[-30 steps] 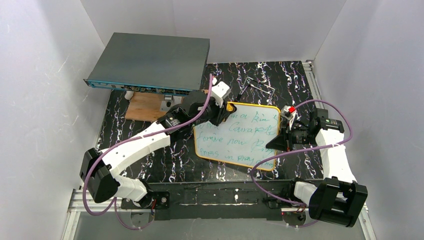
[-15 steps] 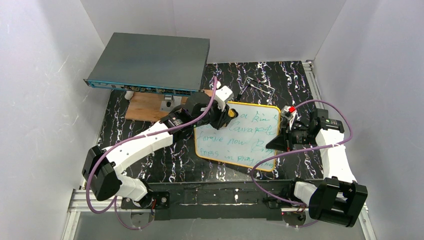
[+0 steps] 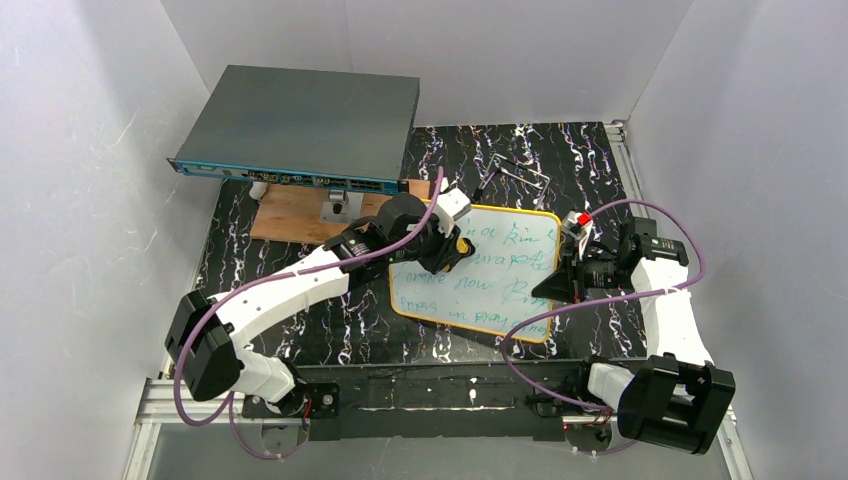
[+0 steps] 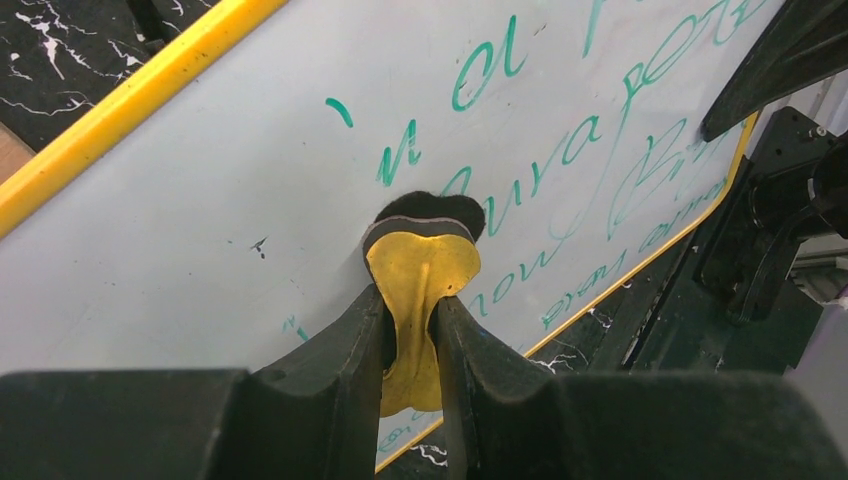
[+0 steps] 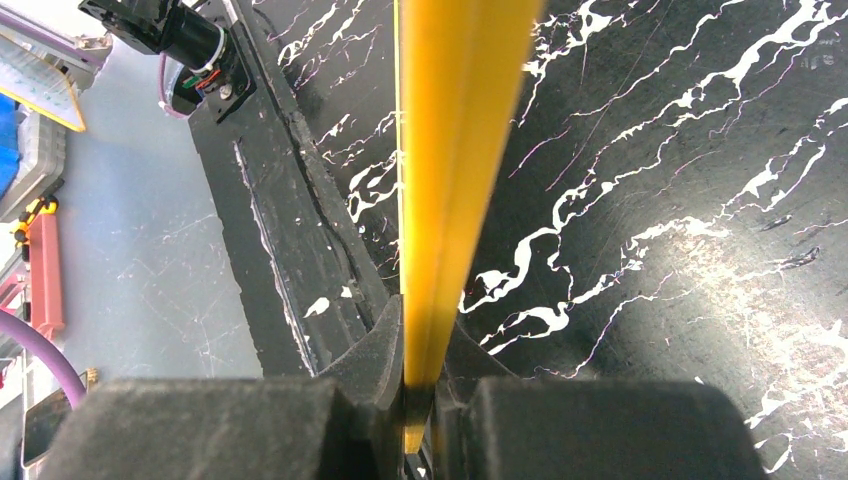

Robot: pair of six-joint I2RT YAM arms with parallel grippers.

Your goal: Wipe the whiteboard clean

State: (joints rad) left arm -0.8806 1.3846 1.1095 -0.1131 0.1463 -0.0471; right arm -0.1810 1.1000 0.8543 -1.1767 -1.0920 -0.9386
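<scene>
Top external: bench [image 3: 590,160] carries a dark-grey flat box [image 3: 300,125] at far left, propped over a wooden board [image 3: 290,212]. The whiteboard [image 3: 500,285] lies right of centre, skewed, nearer the arms. Progress looks early to me: only the board's far-left corner reads blank, and green handwriting runs in several lines across the middle, right side and near edge, all yet to be wiped. Left arm [image 3: 300,280] reaches diagonally from near left, with its wrist bent down onto the board's far-left part. Right arm [image 3: 670,310] is folded in from near right, its wrist at the board's right edge. Right jaws are clamped tight on the yellow frame [image 5: 450,150] of that edge, apparently steadying the board. Left jaws are nearly closed, pinching a yellow eraser [image 4: 420,265]. Its black felt face is pressed to the board, touching the first green letters.
</scene>
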